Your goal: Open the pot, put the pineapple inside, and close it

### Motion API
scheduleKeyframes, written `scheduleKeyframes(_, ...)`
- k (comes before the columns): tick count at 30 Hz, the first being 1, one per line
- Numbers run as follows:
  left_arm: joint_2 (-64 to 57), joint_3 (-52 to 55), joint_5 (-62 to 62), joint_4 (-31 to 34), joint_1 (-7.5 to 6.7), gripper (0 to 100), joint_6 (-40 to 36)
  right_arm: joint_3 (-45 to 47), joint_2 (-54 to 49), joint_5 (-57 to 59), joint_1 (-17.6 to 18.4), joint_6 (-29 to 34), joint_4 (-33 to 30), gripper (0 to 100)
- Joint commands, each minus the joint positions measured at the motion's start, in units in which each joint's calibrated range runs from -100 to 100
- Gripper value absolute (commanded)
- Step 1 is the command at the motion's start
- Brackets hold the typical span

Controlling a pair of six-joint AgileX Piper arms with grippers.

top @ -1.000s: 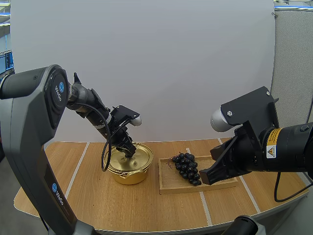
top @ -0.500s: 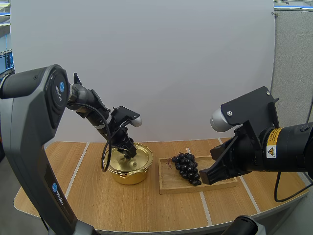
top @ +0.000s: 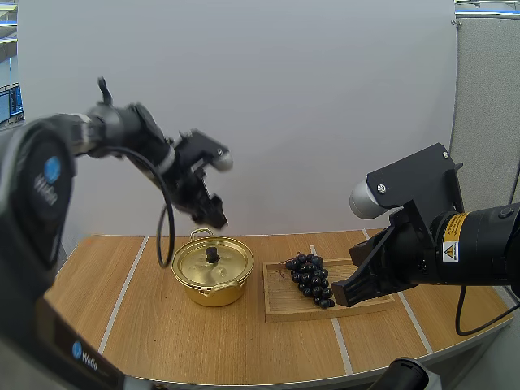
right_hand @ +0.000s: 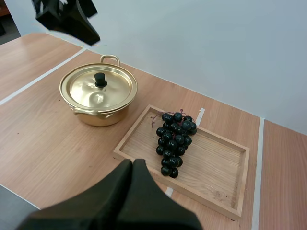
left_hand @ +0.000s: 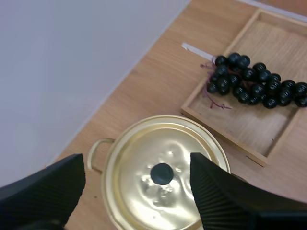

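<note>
— High view first. Pot?
— Pot (top: 213, 290) sits on the bench (top: 162, 341), lid (top: 197, 265) on, black knob (top: 212, 254) at ctr. Left hand (top: 213, 213) hangs in the air above the pot's rear edge, clear of it. Can't tell its fingers from here.
— Fruit?
— Grapes (top: 311, 279) lie in the wooden tray (top: 280, 306), which is just right of the pot. Right hand (top: 348, 292) hovers by the tray's front edge.
— Left wrist view?
— Left hand (left_hand: 136, 165) is released: fingers (left_hand: 225, 201) wide apart, ribbed faces inward, nothing btw them. Lid (left_hand: 187, 158) and knob (left_hand: 161, 173) are below, apart from the tips. Grapes (left_hand: 254, 84) are in the tray (left_hand: 259, 129) beyond the pot.
— Right wrist view?
— Right hand (right_hand: 133, 164) is clenched on nothing, fingers together as one dark wedge, in front of the tray (right_hand: 216, 163). Grapes (right_hand: 175, 139) lie in the half nearer the pot (right_hand: 98, 112). Pot's closed, w/ the left hand (right_hand: 67, 17) above and behind it.
</note>
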Motion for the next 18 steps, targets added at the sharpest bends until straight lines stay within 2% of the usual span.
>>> scheduleKeyframes(1,-12.73,-8.22,3.50,3.59,0.10,100,-5.21,0.16,-0.52,0.00,-0.18,-0.08,-0.53,0)
scheduleKeyframes(8,-26.43,-13.58,3.74,3.59,0.10,100,-9.89,0.16,-0.52,0.00,-0.18,-0.08,-0.53,0)
scheduleKeyframes(18,-41.86,-13.58,7.90,2.97,0.10,100,-14.66,0.16,-0.52,0.00,-0.18,-0.08,-0.53,0)
